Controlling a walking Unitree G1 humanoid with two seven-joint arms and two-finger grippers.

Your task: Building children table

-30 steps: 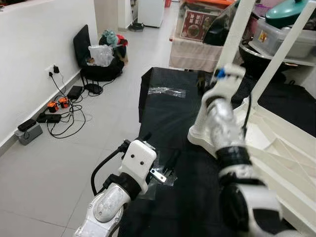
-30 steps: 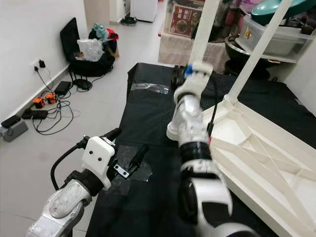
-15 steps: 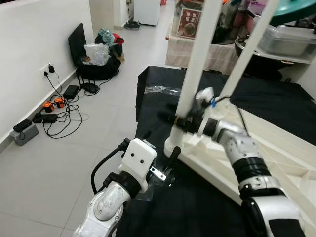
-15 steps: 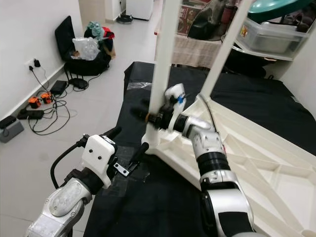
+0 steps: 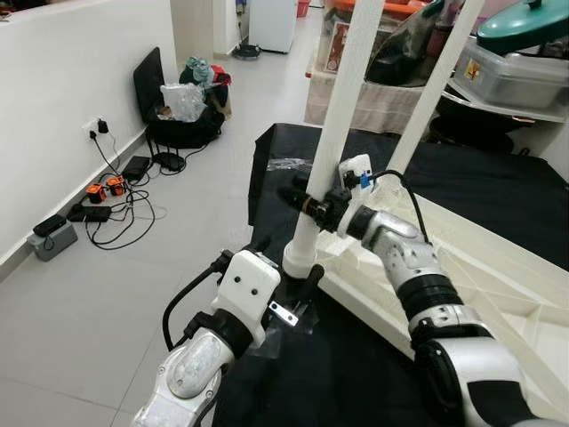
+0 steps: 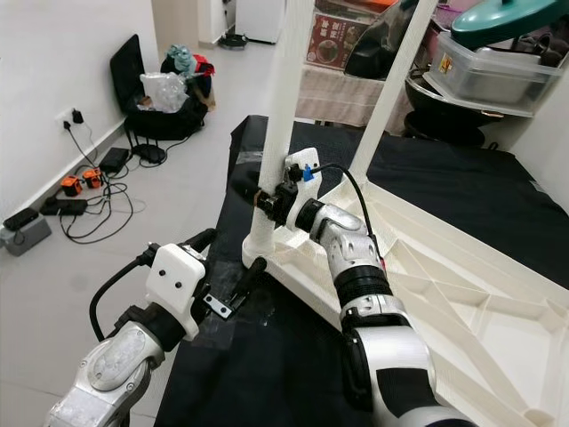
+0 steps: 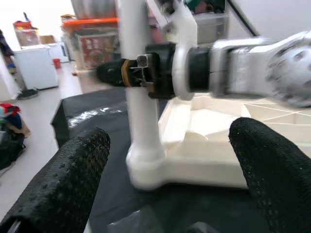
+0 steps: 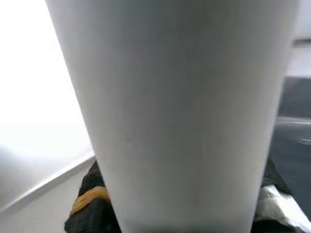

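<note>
Gripping the upright white table leg [image 5: 342,107], the right claw [image 5: 307,197] is clamped; the left claw [image 5: 286,283] hangs spread, empty.

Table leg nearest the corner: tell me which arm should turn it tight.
Right. The right gripper is already shut around the table leg. The left gripper sits open beside the leg's base, touching nothing.

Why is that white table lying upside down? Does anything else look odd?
The white table rests top-down on the black cloth, legs up, as suits assembly. The right gripper clamps the near leg. Cables and chargers sprawl along the wall.
</note>
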